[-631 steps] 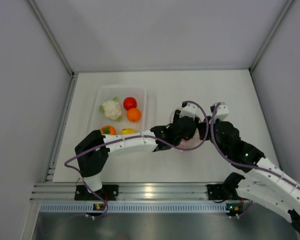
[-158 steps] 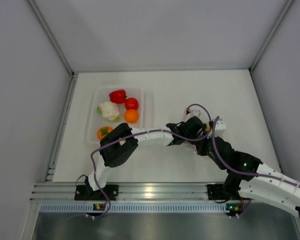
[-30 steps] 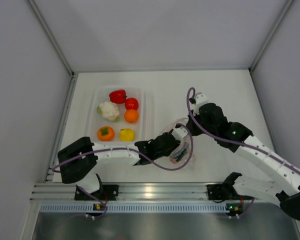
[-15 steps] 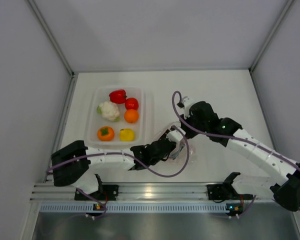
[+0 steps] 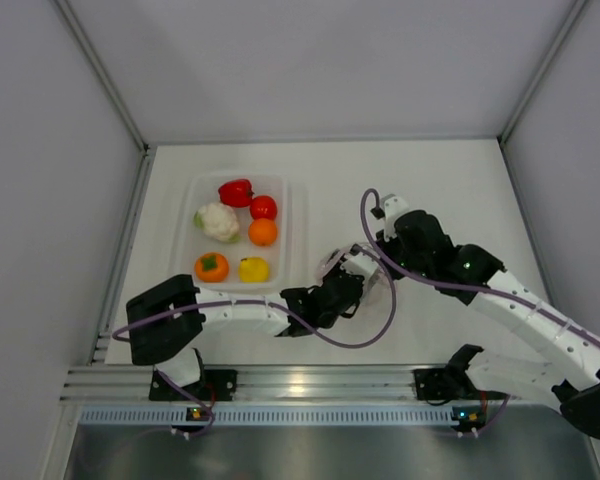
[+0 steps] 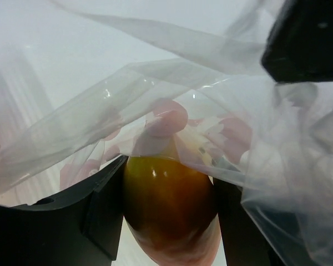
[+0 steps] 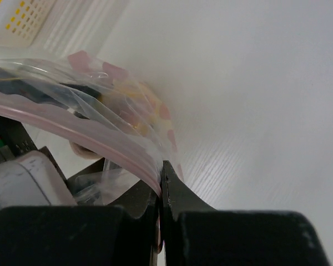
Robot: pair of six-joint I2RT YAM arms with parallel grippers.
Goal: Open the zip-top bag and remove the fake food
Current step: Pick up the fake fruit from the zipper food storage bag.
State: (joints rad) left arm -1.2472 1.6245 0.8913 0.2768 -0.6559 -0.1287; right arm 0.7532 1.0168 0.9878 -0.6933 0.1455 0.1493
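Shifted over the last half second: right arm out to the right, away from tray (image 5: 292, 215); left arm's forward end nudged toward the bag (image 5: 365, 285).

Right gripper (image 7: 161, 166) pinched tight on the pink zip strip (image 7: 72, 130), holding one lip of the mouth up off the table (image 5: 430, 180). Left gripper (image 6: 169, 221) reached inside the bag, fingers set either side of an amber, glossy fruit (image 6: 169, 199) and pressed against it, so clamped on it as far as the left wrist view shows. Film draped over the top of the fruit and around both fingers. Five or six other pieces already sitting in the tray, well apart from the bag.

Likely step in hand: drawing this fruit out through the mouth.

Risks from here, as a judgement:
- Film trapped between finger and fruit; would drag the whole bag along on the pull.
- Smooth, rounded skin; could squirt out of the grip if squeezed off-centre or yanked.
- Thin strip in a narrow pinch; could slip free under a hard tug, letting the mouth collapse over the fruit.
- Soft pouch; may bunch at the wrist and snag the withdrawal.
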